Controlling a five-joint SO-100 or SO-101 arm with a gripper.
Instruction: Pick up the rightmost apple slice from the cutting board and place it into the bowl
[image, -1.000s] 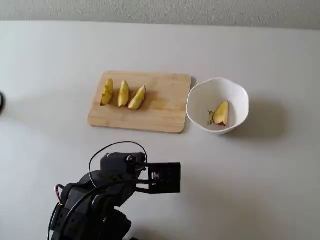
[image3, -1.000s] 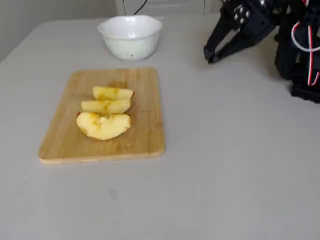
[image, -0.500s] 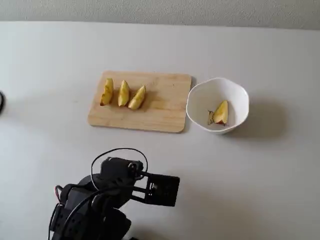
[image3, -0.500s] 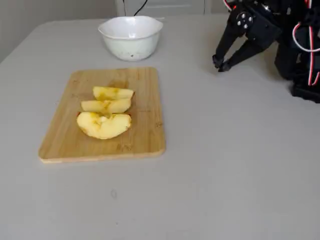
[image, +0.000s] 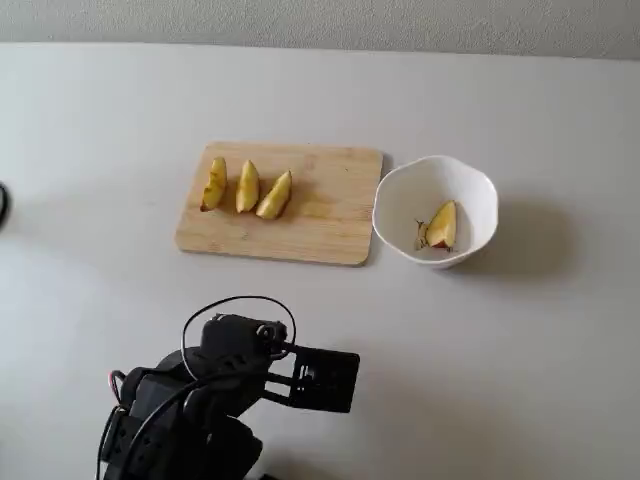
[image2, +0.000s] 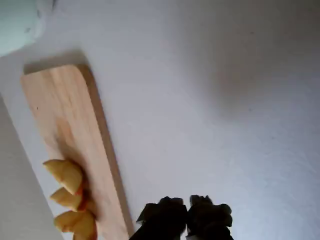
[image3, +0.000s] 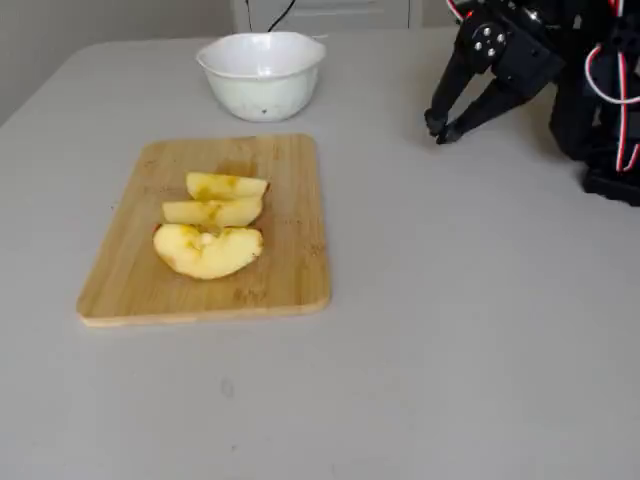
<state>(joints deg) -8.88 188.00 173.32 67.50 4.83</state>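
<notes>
Resting in the bowl, the apple slice looks delivered; the pincer, closed and empty, hangs at five o'clock of the cutting board.

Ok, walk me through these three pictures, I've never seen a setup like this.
The black machine is a small robot arm ending in a two-finger gripper, seemingly shut and holding nothing. One fixed camera looks down from behind the arm, another watches from the table's side, and the third rides on the wrist, so the fingertips poke in at its bottom edge. On the pale table lies a wooden cutting board carrying three yellow apple wedges. Beside it stands a white bowl with one apple slice already inside.
</notes>
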